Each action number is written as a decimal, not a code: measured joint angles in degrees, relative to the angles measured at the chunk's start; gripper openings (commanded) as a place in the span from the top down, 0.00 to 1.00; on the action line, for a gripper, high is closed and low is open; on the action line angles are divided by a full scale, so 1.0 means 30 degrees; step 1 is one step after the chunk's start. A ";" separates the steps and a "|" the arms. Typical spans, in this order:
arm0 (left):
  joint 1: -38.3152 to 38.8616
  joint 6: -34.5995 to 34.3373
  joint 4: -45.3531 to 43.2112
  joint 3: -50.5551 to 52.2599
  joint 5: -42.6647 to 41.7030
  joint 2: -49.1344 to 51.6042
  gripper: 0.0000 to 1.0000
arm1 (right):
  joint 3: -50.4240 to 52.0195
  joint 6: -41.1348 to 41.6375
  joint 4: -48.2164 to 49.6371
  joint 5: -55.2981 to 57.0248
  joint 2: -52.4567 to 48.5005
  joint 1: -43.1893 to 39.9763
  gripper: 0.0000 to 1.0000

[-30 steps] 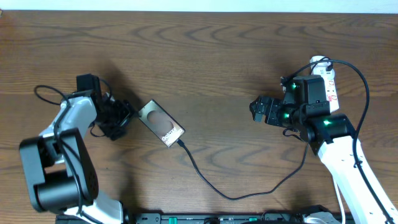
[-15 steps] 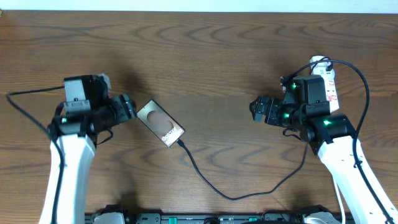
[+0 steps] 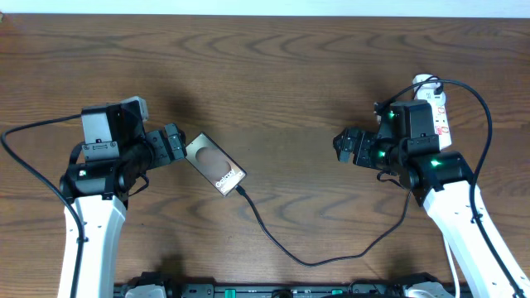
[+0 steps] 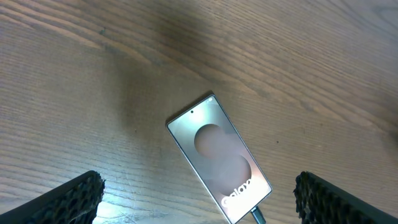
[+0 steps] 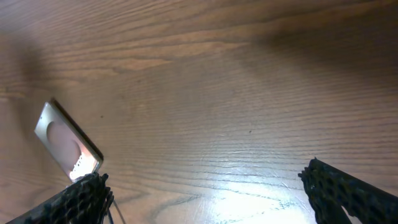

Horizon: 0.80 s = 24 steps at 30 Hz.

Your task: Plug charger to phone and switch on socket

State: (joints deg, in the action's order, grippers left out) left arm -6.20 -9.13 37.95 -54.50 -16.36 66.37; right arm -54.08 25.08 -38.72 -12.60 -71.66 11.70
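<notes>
The phone [image 3: 214, 165] lies flat and slanted on the wooden table, left of centre. The charger [image 3: 306, 261] has its plug tip [image 4: 256, 216] in the phone's lower end. Its thin black cable loops along the front of the table and rises toward the socket [image 3: 442, 113], a white strip partly hidden behind the right arm. My left gripper [image 3: 175, 142] is open just beyond the phone's upper-left end, holding nothing. In the left wrist view the phone [image 4: 217, 155] sits between and ahead of the fingers [image 4: 68, 202]. My right gripper [image 3: 343, 147] hangs open at the right, pointing left, far from the phone [image 5: 65, 140].
Thicker black robot cables trail off each arm, one looping left from the left arm [image 3: 25, 141] and one arching over the socket [image 3: 476, 99]. The arm bases stand at the front edge [image 3: 265, 290]. Bare wood [image 3: 281, 74] lies between the arms.
My left arm has unfolded and lifted its gripper beside the phone's upper-left end, and its jaws have opened wider. The right arm, phone and cable have not moved.
</notes>
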 measured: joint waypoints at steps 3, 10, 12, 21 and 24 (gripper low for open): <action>0.0000 -0.0007 0.0000 0.0000 0.0000 0.0000 0.01 | -0.0022 -0.0291 -0.0015 -0.0780 0.0000 -0.0080 0.01; 0.0000 0.0000 0.0007 0.0000 0.0007 0.0000 0.01 | -0.3439 -0.3461 -0.4517 -0.5501 -0.0204 -0.2892 0.01; 0.0000 0.0000 0.0015 0.0000 0.0015 0.0000 0.01 | -0.5064 -0.4612 -0.6098 -0.6207 -0.0204 -0.4160 0.01; 0.0000 0.0000 0.0058 0.0000 0.0000 0.0000 0.01 | -0.8932 -0.7461 -0.8021 -0.6251 -0.0437 -1.0404 0.01; 0.0000 0.0000 0.0058 0.0000 0.0000 0.0000 0.01 | -0.9224 -0.8240 -0.8029 -0.6127 -0.1523 -1.2313 0.01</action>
State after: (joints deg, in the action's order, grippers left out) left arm -6.20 -9.13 38.13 -54.50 -16.36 66.37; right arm -81.76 0.36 -62.81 -30.98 -76.23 -25.23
